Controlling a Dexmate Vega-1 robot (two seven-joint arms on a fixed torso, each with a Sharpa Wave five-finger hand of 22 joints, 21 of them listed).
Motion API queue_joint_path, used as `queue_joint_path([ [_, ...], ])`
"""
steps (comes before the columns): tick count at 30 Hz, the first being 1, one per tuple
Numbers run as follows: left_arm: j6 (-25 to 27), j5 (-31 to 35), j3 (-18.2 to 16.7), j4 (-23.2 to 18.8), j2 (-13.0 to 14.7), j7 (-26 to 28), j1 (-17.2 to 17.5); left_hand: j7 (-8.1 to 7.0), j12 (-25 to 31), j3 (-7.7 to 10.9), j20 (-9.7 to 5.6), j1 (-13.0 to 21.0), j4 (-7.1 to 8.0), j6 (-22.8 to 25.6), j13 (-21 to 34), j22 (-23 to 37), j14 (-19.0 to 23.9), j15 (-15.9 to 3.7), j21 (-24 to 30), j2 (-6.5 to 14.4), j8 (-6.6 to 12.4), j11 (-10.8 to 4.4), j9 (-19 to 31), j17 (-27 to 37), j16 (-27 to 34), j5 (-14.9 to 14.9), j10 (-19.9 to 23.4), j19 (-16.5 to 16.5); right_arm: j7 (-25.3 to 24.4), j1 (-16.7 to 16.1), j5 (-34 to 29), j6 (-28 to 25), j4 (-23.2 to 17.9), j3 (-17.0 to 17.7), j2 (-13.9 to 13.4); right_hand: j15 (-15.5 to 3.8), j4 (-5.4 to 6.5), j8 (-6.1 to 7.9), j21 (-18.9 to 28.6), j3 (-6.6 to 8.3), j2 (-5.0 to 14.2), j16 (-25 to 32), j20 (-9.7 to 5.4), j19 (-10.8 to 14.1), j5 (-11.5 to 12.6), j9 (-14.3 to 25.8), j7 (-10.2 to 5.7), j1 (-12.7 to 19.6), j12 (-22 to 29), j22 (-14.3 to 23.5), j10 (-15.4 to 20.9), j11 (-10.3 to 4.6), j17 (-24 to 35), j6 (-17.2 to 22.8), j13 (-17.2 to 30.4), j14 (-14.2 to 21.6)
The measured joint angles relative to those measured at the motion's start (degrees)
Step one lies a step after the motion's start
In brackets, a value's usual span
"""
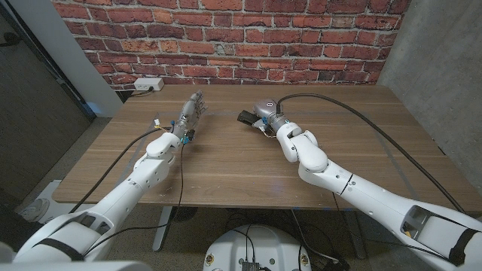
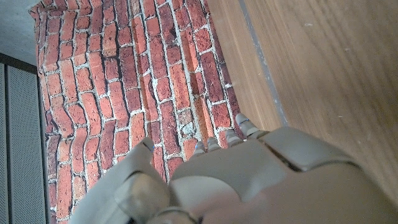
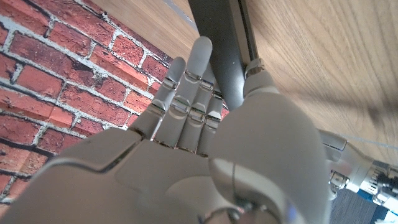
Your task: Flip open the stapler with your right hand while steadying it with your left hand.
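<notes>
— Stapler [image 1: 248, 117] lay near the table's [image 1: 226, 169] far edge, under the right hand [image 1: 265, 113], whose fingers [image 3: 186, 93] gripped it.
— And the left hand [image 1: 190, 114]?
— Well apart, fingers extended, holding nothing.

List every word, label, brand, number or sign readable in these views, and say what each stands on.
No text can be read in any view.
Right hand: a small round mark on its back, too small to read.
Stapler: dark body, no label showing.
White power strip by the brick wall: no legible marking.
Left hand: no lettering visible.
</notes>
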Motion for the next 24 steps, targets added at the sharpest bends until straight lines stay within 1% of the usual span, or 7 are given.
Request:
queue_joint_path([
  [3, 0.0, 0.0, 0.5, -0.1, 0.5, 0.0, -0.5, 0.00, 0.5, 0.67, 0.64, 3.2, -2.29, 0.0, 0.2, 0.0, 2.7, -0.07, 0.0, -0.7, 0.21, -0.01, 0.0, 0.0, 0.1, -1.0, 0.0, 0.0, -1.1, 0.0, 3.0, 0.5, 0.0, 0.0, 0.0, 0.07, 0.00, 0.00, 0.4, 0.00, 0.00, 0.0, 0.00, 0.0, 0.0, 0.0, 0.00, 0.0, 0.0, 0.1, 0.0, 0.04, 0.3, 0.0, 0.0, 0.1],
  [4, 0.0, 0.0, 0.6, -0.2, 0.6, 0.0, -0.7, 0.00, 0.6, 0.91, 1.02, 4.3, -3.15, 0.0, 0.2, 0.0, 3.5, -0.06, -0.2, -1.0, 0.35, -0.12, 0.0, 0.0, 0.1, -1.4, 0.5, 0.2, -1.4, 0.0, 3.8, 0.7, 0.0, 0.0, 0.0, 0.06, 0.00, 0.00, 0.6, 0.00, 0.00, 0.0, -0.02, 0.0, 0.2, 0.0, 0.00, 0.0, 0.0, 0.2, 0.1, 0.06, 0.3, 0.0, 0.0, 0.1],
  [5, 0.0, 1.8, 0.8, -0.3, 0.7, 0.0, -0.9, 0.00, 0.8, 1.07, 1.23, 5.4, -3.91, 0.0, 0.2, 0.0, 4.1, -0.08, -0.2, -1.2, 0.43, -0.15, 0.0, 0.0, 0.1, -1.7, 1.3, 0.5, -1.8, -0.5, 5.0, 1.0, -0.5, 1.7, -0.4, 0.06, 0.00, 0.00, 0.6, 0.00, 0.00, 0.0, -0.20, -0.2, 0.4, 0.0, 0.00, 0.0, 0.0, 0.3, 0.1, 0.06, 0.3, 0.0, 0.0, 0.1],
  [9, 0.0, 2.3, 1.6, -0.6, 1.4, 0.0, -1.7, 0.16, 0.9, 1.54, 2.27, 8.6, -6.43, 0.6, 0.2, 0.1, 5.4, 0.03, -0.6, -1.9, 0.66, -0.08, 0.2, 0.1, 0.1, -2.8, 3.7, 1.3, -2.8, -0.6, 8.4, 1.8, -0.7, 2.0, -0.5, 0.05, 0.00, 0.02, 0.9, -0.16, 0.00, -0.4, -0.20, -0.2, 0.4, 0.0, 0.09, 0.0, 0.0, 0.3, 0.2, 0.01, 0.5, 0.1, 0.0, 0.3],
  [14, 0.4, 4.8, 2.4, -0.7, 2.0, -0.7, -2.7, 0.86, 1.2, 1.93, 2.88, 10.5, -7.75, 1.5, 0.5, 0.2, 6.0, 0.15, -0.7, -2.0, 0.66, -0.02, 0.2, 0.2, 0.1, -3.2, 4.6, 1.7, -3.8, -0.8, 12.8, 3.1, -1.1, 3.6, -1.3, 0.05, -0.07, 0.22, 1.7, -0.23, 0.00, -0.4, -0.20, -0.2, 0.4, 0.1, 0.30, 0.0, 0.0, 0.3, 0.2, 0.03, 0.8, 0.3, 0.0, 0.5],
  [19, 0.4, 6.5, 3.4, -0.7, 2.7, -1.5, -3.8, 1.56, 1.3, 2.17, 4.13, 13.3, -9.59, 3.0, 0.5, 0.2, 6.7, 0.02, -0.7, -3.3, 1.07, -0.42, 0.2, 0.2, 0.1, -3.6, 6.4, 2.5, -5.0, -1.0, 18.4, 4.9, -1.1, 4.9, -1.8, -0.14, -0.07, 0.23, 2.3, -0.23, -0.01, -0.4, -0.09, -0.3, 0.4, 0.1, 0.52, 0.0, 0.0, 0.5, 0.4, -0.01, 1.3, 0.5, 0.0, 0.5],
  [24, -0.2, 8.2, 4.1, -0.7, 3.3, -2.5, -4.7, 1.66, 1.8, 1.84, 5.01, 15.2, -11.19, 5.2, 0.7, 0.2, 8.3, 0.03, -0.7, -4.6, 1.32, -0.50, 0.4, 0.2, 0.1, -4.1, 8.4, 3.2, -6.1, -1.2, 23.9, 6.7, -0.6, 6.3, -2.3, -0.17, -0.07, 0.24, 2.7, -0.24, -0.01, -0.4, 0.00, -0.4, 0.4, 0.1, 0.52, 0.0, 0.0, 0.5, 0.4, -0.01, 1.6, 0.5, 0.0, 0.5],
])
